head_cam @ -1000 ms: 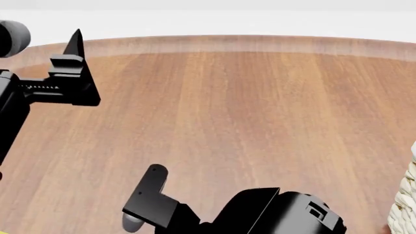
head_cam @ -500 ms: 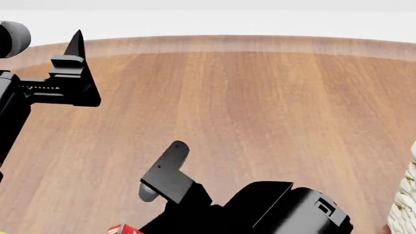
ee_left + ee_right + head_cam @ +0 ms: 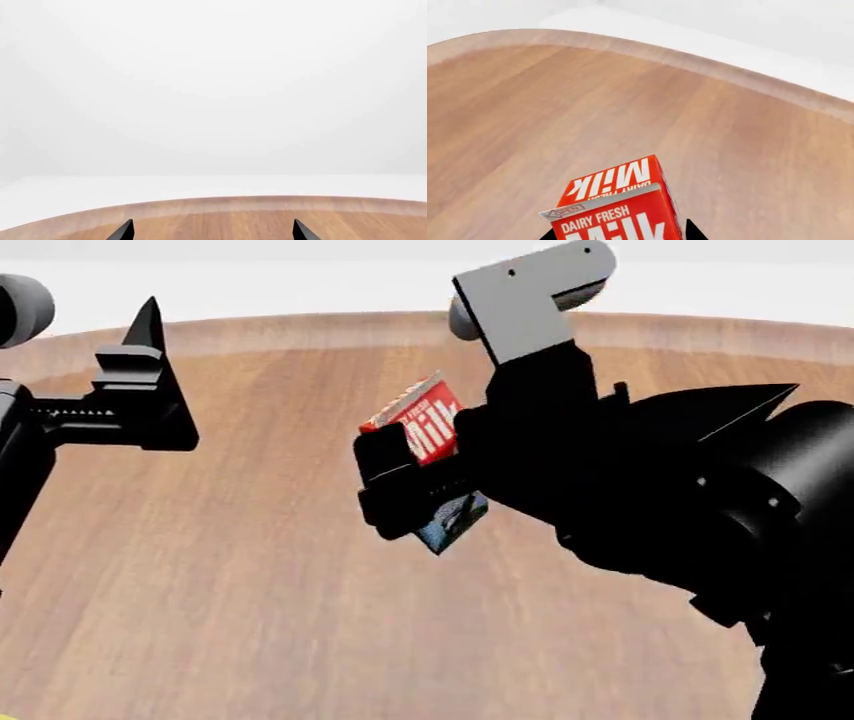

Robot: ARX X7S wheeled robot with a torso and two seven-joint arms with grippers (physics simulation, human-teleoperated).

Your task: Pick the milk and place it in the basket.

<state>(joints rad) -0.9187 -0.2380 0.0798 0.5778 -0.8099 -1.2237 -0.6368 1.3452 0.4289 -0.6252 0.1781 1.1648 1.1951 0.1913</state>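
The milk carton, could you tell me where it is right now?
In the head view the milk is mid-frame, tilted, held above the table by the right gripper.

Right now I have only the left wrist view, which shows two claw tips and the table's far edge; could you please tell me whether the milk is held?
Observer: Yes, the right claw is shut on the milk, above the table.
Operator: Thank you. Is the carton upright?
Observer: No, the head view shows it tilted, with its red top uppermost.
Operator: Can you see the basket from any camera?
Observer: No, the basket shows in none of the three views at this moment.
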